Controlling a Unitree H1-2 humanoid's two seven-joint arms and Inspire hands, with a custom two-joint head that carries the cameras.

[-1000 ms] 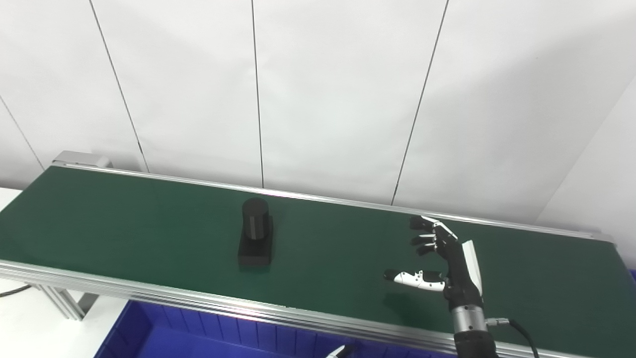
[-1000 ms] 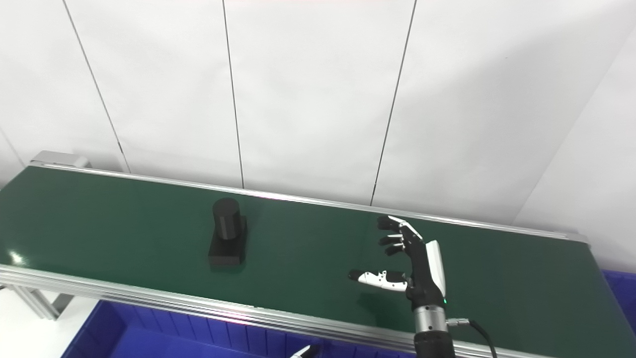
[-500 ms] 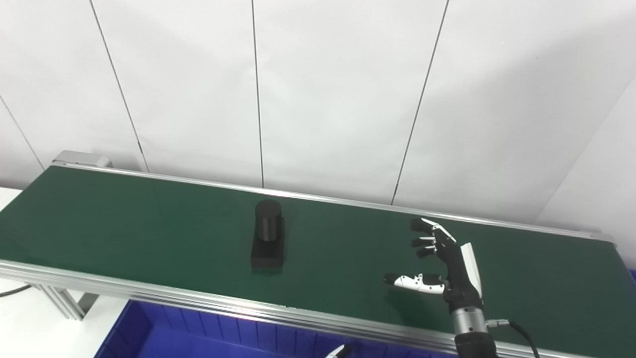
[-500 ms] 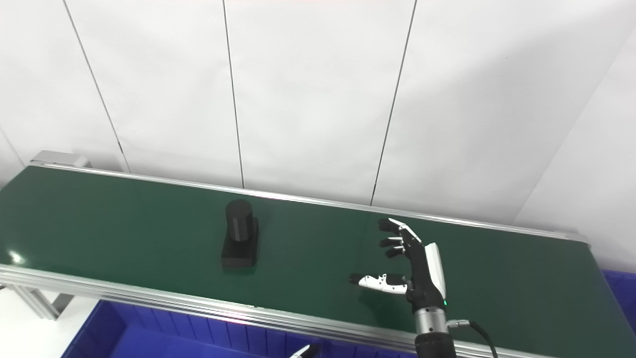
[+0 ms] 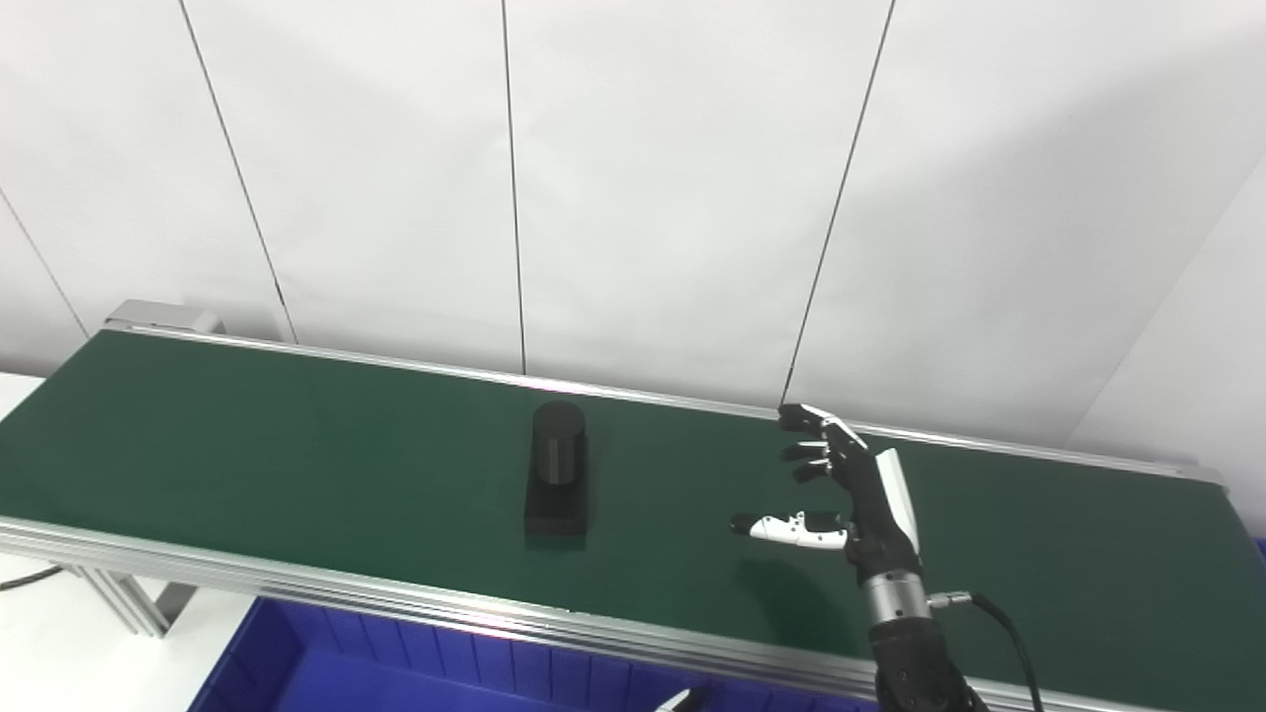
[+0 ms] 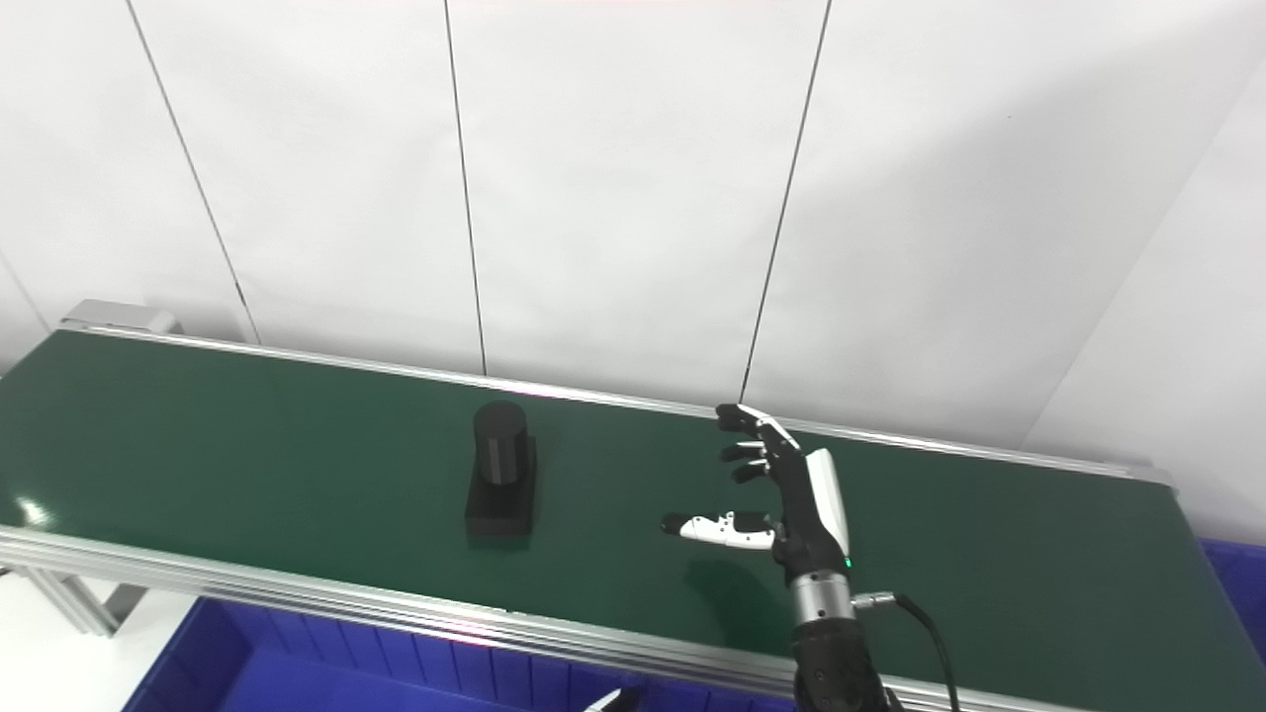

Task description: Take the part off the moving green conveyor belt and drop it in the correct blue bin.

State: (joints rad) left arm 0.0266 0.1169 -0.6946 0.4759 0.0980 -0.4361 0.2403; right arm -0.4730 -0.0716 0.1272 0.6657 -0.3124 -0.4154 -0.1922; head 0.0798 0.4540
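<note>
While the black part (image 5: 557, 482) rides the green conveyor belt (image 5: 297, 445) at centre frame, the right hand (image 5: 841, 494) waits right of it, fingers spread and empty. Close late and it knocks the tall part over; left hand's state unreadable.

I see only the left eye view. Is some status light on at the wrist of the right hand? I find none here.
Observer: Yes. The right eye view shows a small green light glowing low on the right hand, near the wrist.
Operator: Is there a bin past the right end of the belt?
Observer: Yes. Beyond the end of the green belt, the right eye view shows a corner of what looks like a blue bin.
</note>
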